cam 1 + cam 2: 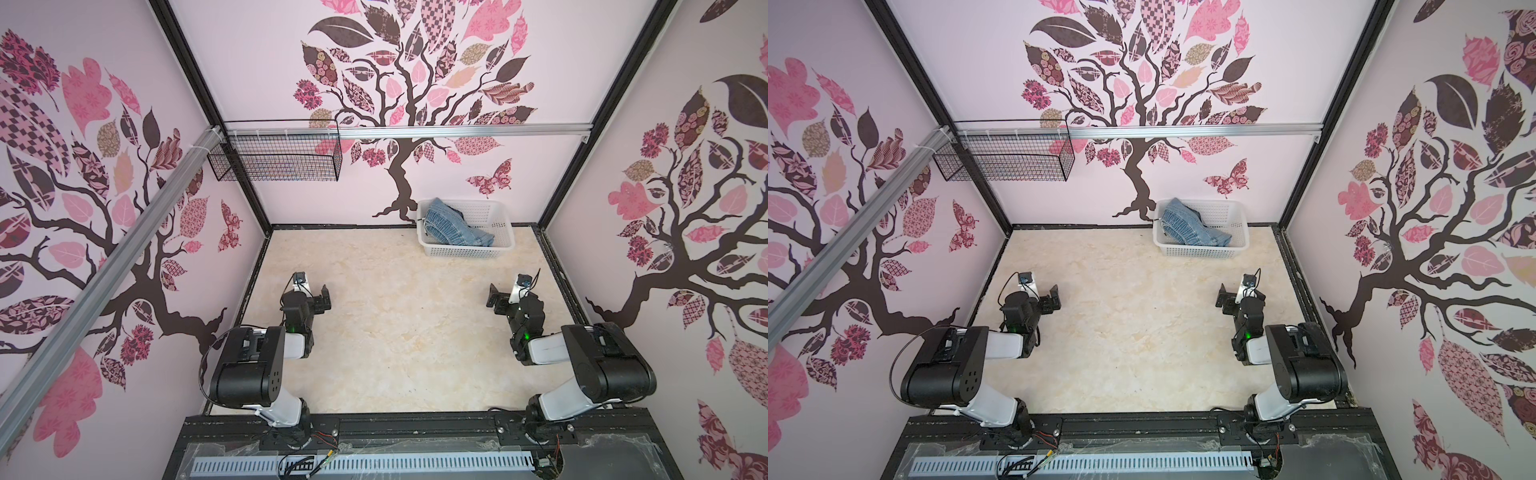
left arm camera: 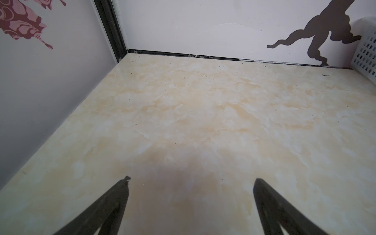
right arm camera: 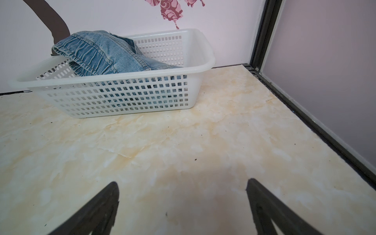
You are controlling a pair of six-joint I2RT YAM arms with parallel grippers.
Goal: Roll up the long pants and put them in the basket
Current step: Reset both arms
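So the jeans [image 1: 455, 226] aren't even on the table [image 1: 395, 340] yet. They're bunched up in a white basket [image 1: 505, 249] straight ahead of the right gripper [image 1: 492, 297], by the far wall and a fair way off. From the left gripper [image 1: 326, 297] they're ahead and well over to its right. Both grippers have their jaws spread wide with nothing in them, hovering low over bare table, as the wrist views show too (left [image 2: 191, 179], right [image 3: 181, 183]). My guess on handling: denim is soft and floppy but thick, so heavier than most cloth, with decent friction and nothing fragile about it. The legs are long, so they'll probably trail and drag as it comes out, and that light plastic basket might slide or tip up with it. The best place to grab looks like the gathered band, likely the waistband, humped up above the basket rim at its left end. It's thick, sticks up and is easy to pinch, though I'd take a deep bite, not just the top layer. Once it's flat, roll slowly, because thick seams won't want to curl tight.
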